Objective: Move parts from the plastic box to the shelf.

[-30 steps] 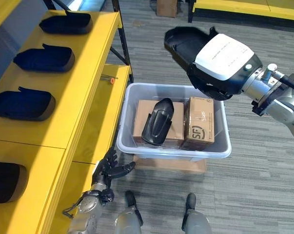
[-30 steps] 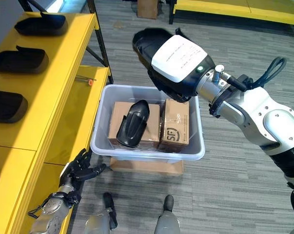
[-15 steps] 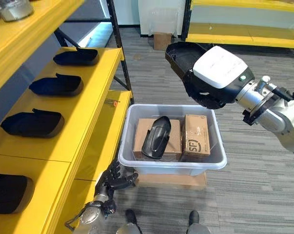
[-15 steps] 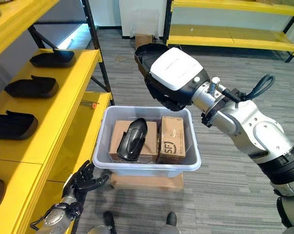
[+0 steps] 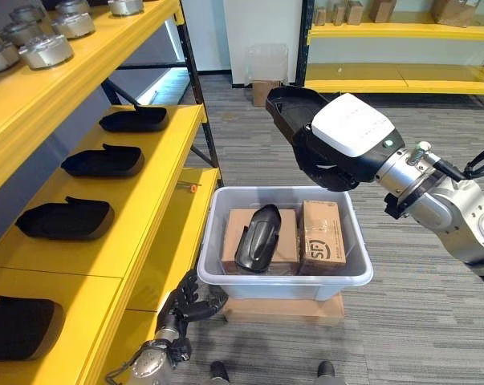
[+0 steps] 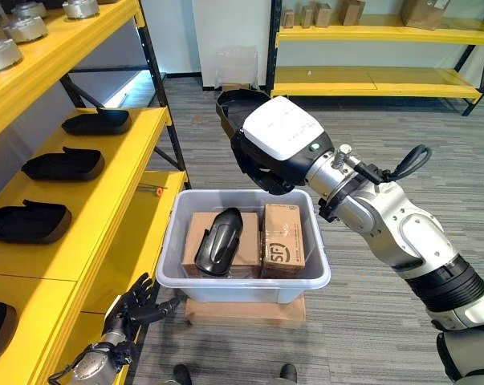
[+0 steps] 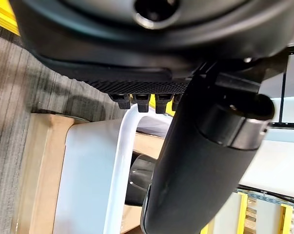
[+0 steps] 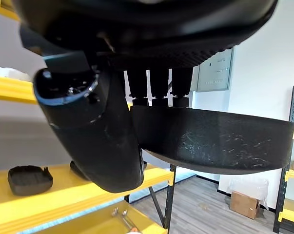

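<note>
- The right hand point(image 5: 338, 148) sits high in the upper middle of the frame, above the plastic box point(image 5: 283, 282), fingers and thumb clamped on a black part point(image 8: 220, 146). It is lifted well clear of the rim, which I judge is for the carry to the shelf point(image 5: 125, 188).
- A second part point(image 5: 258, 237) lies in the box at centre, across the cardboard boxes point(image 5: 322, 233).
- Four parts line the yellow shelf on the left, in a spaced row.
- The left hand point(image 5: 185, 301), lower left beside the box corner, hangs with fingers loosely spread, holding nothing.
</note>
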Robot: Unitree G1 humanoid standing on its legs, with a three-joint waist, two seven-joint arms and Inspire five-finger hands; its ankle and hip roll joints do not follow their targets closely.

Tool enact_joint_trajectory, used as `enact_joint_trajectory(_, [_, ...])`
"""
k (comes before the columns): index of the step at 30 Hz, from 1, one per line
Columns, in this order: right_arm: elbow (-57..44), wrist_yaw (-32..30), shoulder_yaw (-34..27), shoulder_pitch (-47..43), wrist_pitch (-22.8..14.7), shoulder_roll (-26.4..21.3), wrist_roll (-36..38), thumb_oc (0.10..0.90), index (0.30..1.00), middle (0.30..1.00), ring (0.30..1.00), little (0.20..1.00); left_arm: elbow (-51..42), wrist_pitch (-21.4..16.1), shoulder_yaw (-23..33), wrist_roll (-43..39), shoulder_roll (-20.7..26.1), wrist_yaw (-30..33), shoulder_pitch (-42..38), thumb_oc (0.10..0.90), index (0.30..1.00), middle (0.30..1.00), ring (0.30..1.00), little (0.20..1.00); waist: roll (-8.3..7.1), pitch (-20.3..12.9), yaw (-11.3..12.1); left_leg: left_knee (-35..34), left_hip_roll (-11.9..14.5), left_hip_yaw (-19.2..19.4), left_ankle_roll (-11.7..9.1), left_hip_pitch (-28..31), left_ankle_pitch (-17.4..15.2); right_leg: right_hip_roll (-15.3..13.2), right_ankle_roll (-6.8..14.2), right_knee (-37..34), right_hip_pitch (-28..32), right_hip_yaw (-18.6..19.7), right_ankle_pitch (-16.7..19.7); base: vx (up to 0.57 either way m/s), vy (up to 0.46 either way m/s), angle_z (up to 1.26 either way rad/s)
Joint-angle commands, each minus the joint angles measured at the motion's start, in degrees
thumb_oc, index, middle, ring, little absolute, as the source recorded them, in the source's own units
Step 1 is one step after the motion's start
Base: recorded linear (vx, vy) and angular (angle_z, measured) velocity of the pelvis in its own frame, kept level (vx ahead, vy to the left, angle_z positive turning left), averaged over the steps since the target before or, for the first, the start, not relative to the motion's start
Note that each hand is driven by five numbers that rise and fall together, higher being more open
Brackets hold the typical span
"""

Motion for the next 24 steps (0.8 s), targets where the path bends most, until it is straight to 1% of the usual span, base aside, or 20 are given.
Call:
enact_joint_trajectory(1, [-0.85,-7.62,-8.38,-5.87,1.35,1.33,2.62,0.400,0.300,0.300,0.300,0.300,-3.14,-3.64,-1.63,0.49,1.44,0.09,-2.75,0.900,1.000,1.000,1.000,1.000,-1.01,-5.18,2.15,3.14,6.67,-2.94,-3.52,0.98,-0.57,-1.31,0.17,7.67,0.78,1.16,-7.61,0.00,0.000,0.00])
enact_joint_trajectory(3, [-0.84,-7.62,-8.38,-5.87,1.35,1.33,2.62,0.400,0.300,0.300,0.300,0.300,-3.14,-3.64,-1.63,0.49,1.44,0.09,-2.75,0.900,1.000,1.000,1.000,1.000,-1.01,-5.18,2.14,3.15,6.67,-2.96,-3.52,0.97,-0.57,-1.30,0.17,7.67,0.79,1.15,-7.61,0.00,-0.010,0.05])
enact_joint_trajectory(4, [-0.64,-7.65,-8.17,-5.90,1.48,1.81,2.54,0.400,0.300,0.300,0.300,0.300,-3.24,-3.60,-1.72,0.45,1.45,0.06,-2.70,0.900,1.000,1.000,1.000,1.000,-0.70,-5.34,2.31,3.24,6.77,-3.15,-3.49,1.09,-0.45,-1.14,-0.02,8.05,0.89,1.11,-8.03,-0.02,-0.072,0.06])
enact_joint_trajectory(5, [-0.38,-7.84,-8.00,-5.88,1.51,2.46,2.56,0.400,0.300,0.300,0.300,0.300,-3.48,-3.42,-1.75,0.52,1.52,0.15,-2.55,0.900,1.000,1.000,1.000,1.000,-0.05,-5.47,2.51,3.72,7.15,-3.77,-3.56,1.18,0.05,-0.53,-0.67,9.32,1.26,1.03,-9.23,-0.06,-0.146,0.03])
enact_joint_trajectory(6, [0.00,-8.04,-7.62,-6.14,1.55,3.02,2.41,0.400,0.300,0.300,0.300,0.300,-3.70,-3.26,-1.68,0.19,1.44,0.00,-1.94,0.900,1.000,1.000,1.000,1.000,0.91,-5.75,2.90,4.21,7.81,-4.93,-3.78,1.33,1.57,0.67,-1.68,10.75,1.89,0.42,-10.88,-0.07,-0.173,0.05])
enact_joint_trajectory(8, [-0.02,-8.27,-7.69,-5.95,1.41,3.53,2.54,0.400,0.300,0.300,0.300,0.300,-3.68,-3.04,-1.51,0.13,1.19,0.00,-1.39,0.900,1.000,1.000,1.000,1.000,1.70,-5.76,2.83,4.36,8.69,-6.01,-4.05,1.43,3.15,1.91,-2.63,12.17,2.19,-0.12,-12.37,-0.07,-0.140,0.21])
enact_joint_trajectory(11, [0.19,-8.56,-7.04,-6.23,1.35,4.69,2.62,0.400,0.300,0.300,0.300,0.300,-3.74,-2.82,-0.97,-0.38,0.76,0.39,-0.41,0.900,1.000,1.000,1.000,1.000,2.93,-5.55,3.15,4.62,10.74,-7.58,-4.87,1.52,6.29,4.26,-4.38,15.42,1.70,-0.92,-14.88,-0.06,-0.142,0.24])
enact_joint_trajectory(14, [0.51,-8.84,-5.97,-6.89,1.19,5.59,2.90,0.400,0.300,0.300,0.300,0.300,-4.58,-2.84,0.54,-0.97,0.28,1.10,1.20,0.900,1.000,1.000,1.000,1.000,4.32,-4.54,3.62,3.97,13.43,-9.16,-6.10,1.62,11.20,7.36,-6.22,18.34,0.32,-1.10,-16.62,-0.15,-0.213,0.07])
enact_joint_trajectory(15, [0.06,-8.86,-5.19,-8.13,0.81,5.45,3.14,0.400,0.300,0.300,0.300,0.300,-5.03,-3.21,1.43,-1.49,0.26,1.35,2.00,0.900,1.000,1.000,1.000,1.000,5.39,-3.18,4.58,3.10,14.63,-10.65,-7.83,0.52,16.89,8.59,-6.64,18.98,-0.91,-1.44,-16.75,-0.22,-0.173,-0.07])
enact_joint_trajectory(16, [0.15,-8.88,-5.02,-8.36,0.82,5.43,3.15,0.400,0.300,0.300,0.300,0.300,-5.08,-3.19,1.49,-1.50,0.18,1.35,1.98,0.900,1.000,1.000,1.000,1.000,5.57,-3.19,4.42,2.80,14.80,-10.87,-8.01,0.41,17.30,8.79,-6.80,19.08,-1.09,-1.58,-16.75,-0.25,-0.148,-0.12])
enact_joint_trajectory(18, [0.24,-9.26,-3.88,-10.37,0.71,5.68,3.35,0.400,0.300,0.300,0.300,0.300,-5.41,-3.62,2.49,-1.80,0.02,1.68,2.67,0.900,1.000,1.000,1.000,1.000,6.49,-2.02,5.03,0.50,15.33,-11.50,-8.70,-0.80,20.35,9.29,-7.16,19.35,-2.89,-2.08,-16.66,-0.20,-0.099,0.03])
enact_joint_trajectory(19, [0.31,-9.48,-3.61,-10.78,0.50,5.68,3.56,0.400,0.300,0.300,0.300,0.300,-5.31,-3.77,2.74,-1.82,-0.05,1.63,2.78,0.900,1.000,1.000,1.000,1.000,6.82,-1.59,5.47,-0.21,15.46,-10.73,-9.23,-1.73,22.01,9.15,-7.11,18.69,-2.96,-2.64,-16.56,-0.22,-0.109,0.13])
enact_joint_trajectory(20, [0.21,-9.52,-3.70,-10.45,0.26,5.63,3.77,0.400,0.300,0.300,0.300,0.300,-5.31,-3.99,2.92,-1.92,0.02,1.60,2.68,0.900,1.000,1.000,1.000,1.000,6.87,-1.16,5.62,-0.29,15.58,-8.53,-9.62,-3.05,23.63,8.75,-7.17,17.31,-2.43,-3.79,-16.25,-0.21,-0.120,0.26])
enact_joint_trajectory(21, [0.23,-9.76,-3.94,-9.95,0.30,5.49,3.88,0.400,0.300,0.300,0.300,0.300,-5.15,-4.20,2.87,-2.08,0.19,1.53,2.35,0.900,1.000,1.000,1.000,1.000,6.57,-0.87,5.70,0.25,15.43,-5.44,-9.96,-4.05,24.15,7.68,-7.10,16.03,-1.54,-5.27,-16.35,-0.17,-0.103,0.48])
enact_joint_trajectory(22, [0.43,-10.17,-4.17,-9.44,0.43,5.29,3.69,0.400,0.300,0.300,0.300,0.300,-5.12,-4.28,2.77,-2.25,0.32,1.48,2.17,0.900,1.000,1.000,1.000,1.000,6.44,-0.78,5.96,0.60,15.12,-4.04,-10.22,-4.68,24.25,6.99,-6.82,14.54,-0.63,-6.49,-15.91,-0.17,-0.115,0.61])
enact_joint_trajectory(23, [0.54,-10.75,-4.70,-8.66,0.51,4.92,3.44,0.400,0.300,0.300,0.300,0.300,-5.04,-4.33,2.06,-2.26,0.63,1.40,1.66,0.900,1.000,1.000,1.000,1.000,5.95,-0.51,5.71,1.62,15.23,-0.67,-10.40,-5.46,23.86,6.01,-6.64,12.46,0.93,-8.42,-15.12,-0.12,-0.102,0.50])
enact_joint_trajectory(24, [0.65,-10.88,-5.01,-7.96,0.76,4.27,3.43,0.400,0.300,0.300,0.300,0.300,-5.27,-4.29,1.50,-2.41,0.86,1.23,1.21,0.900,1.000,1.000,1.000,1.000,5.06,-0.42,5.32,3.04,14.83,0.61,-10.69,-5.63,22.68,4.67,-6.21,12.05,1.94,-9.37,-15.39,-0.24,-0.142,1.20])
